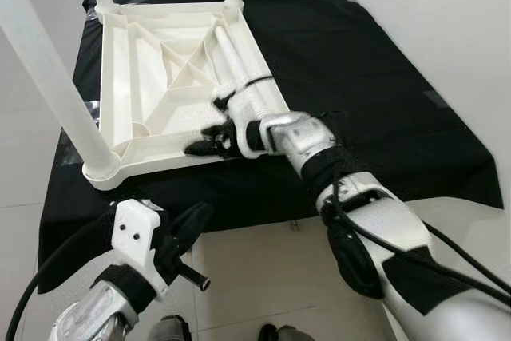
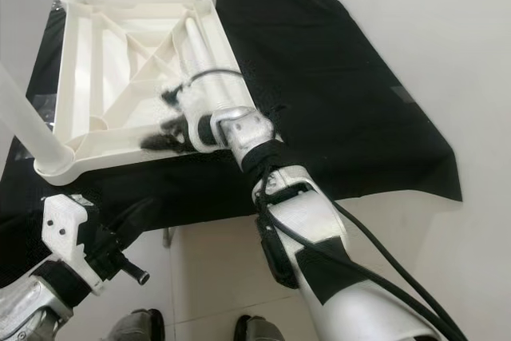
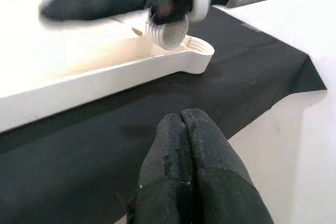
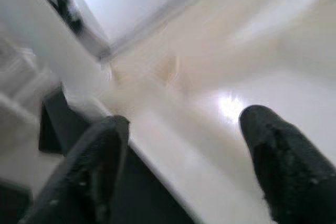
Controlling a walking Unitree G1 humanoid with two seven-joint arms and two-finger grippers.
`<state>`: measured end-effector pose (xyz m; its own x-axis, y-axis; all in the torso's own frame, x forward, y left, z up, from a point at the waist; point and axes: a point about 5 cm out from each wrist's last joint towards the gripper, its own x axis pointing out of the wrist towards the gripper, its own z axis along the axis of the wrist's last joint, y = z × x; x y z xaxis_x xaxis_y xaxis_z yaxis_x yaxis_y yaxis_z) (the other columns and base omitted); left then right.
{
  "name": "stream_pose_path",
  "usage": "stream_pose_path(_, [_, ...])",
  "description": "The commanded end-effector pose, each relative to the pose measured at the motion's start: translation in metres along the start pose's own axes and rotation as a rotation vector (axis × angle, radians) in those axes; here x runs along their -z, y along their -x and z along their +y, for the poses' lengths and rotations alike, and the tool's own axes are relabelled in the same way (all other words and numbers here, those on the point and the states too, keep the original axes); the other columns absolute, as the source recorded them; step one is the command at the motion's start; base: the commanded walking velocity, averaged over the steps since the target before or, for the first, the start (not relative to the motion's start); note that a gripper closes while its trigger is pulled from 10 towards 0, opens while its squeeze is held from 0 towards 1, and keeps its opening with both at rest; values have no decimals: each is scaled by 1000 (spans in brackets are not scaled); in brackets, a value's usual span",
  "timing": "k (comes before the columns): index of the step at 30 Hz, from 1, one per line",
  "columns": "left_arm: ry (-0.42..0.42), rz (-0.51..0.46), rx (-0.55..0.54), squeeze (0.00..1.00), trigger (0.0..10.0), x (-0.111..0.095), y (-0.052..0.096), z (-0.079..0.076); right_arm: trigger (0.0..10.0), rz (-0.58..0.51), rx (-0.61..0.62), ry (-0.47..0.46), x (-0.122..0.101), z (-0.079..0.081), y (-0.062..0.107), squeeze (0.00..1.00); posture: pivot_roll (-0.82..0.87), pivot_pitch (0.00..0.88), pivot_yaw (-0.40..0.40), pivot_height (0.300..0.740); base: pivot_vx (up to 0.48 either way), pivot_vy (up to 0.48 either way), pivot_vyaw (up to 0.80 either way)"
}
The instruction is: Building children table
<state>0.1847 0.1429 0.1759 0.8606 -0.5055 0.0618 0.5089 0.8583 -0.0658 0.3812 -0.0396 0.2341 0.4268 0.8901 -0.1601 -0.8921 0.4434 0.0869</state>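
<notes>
A white plastic children's table (image 1: 120,61) lies upside down on a black cloth. Three white legs stand up from its corners, one of them the near left leg (image 1: 48,77). A loose white leg (image 1: 239,61) lies inside the frame along the right side, and its threaded end (image 3: 167,30) shows beside the near right corner socket (image 3: 202,51). My right gripper (image 1: 209,127) is open over the near right part of the frame, fingers spread and blurred, with the table's underside between them (image 4: 184,121). My left gripper (image 1: 192,225) is shut on nothing, low before the table's front edge (image 3: 181,116).
The black cloth (image 1: 367,77) covers the low surface and hangs over its near edge. Pale floor tiles (image 1: 255,269) lie in front. A white wall (image 1: 463,29) runs along the right. Black cables (image 1: 447,253) trail along my right arm.
</notes>
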Motion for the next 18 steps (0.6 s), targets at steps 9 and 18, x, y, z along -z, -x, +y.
stream_pose_path(9, [-64,-7,-58,0,10000,-4,-11,16,10000,-375,277,175,-9,-13,55,0,117,122,-75,740,0,0,0])
stream_pose_path(18, [-101,1,-99,0,10000,-2,-21,26,10000,-106,252,456,26,-8,93,0,104,101,-65,740,0,0,0])
